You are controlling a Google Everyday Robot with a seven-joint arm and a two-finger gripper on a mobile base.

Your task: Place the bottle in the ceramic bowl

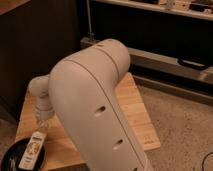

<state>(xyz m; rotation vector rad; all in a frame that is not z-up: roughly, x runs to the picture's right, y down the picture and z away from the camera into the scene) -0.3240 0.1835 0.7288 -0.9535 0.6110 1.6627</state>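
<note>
The white bottle [32, 151] with a dark-printed label hangs tilted, cap end up, over the black ceramic bowl [14, 156] at the lower left corner of the wooden table. My gripper [41, 128] points down at the end of the pale wrist and is opening at the bottle's upper end. The bottle's lower end is inside the bowl's rim; whether it touches the bowl does not show. My large pale arm link [95, 105] fills the middle of the view and hides much of the table.
The wooden table [132, 107] has its right and front edges close to the arm. Beyond it is speckled floor [185, 130]. A dark shelf unit [165, 55] with a metal rail stands behind. A dark wall is at the left.
</note>
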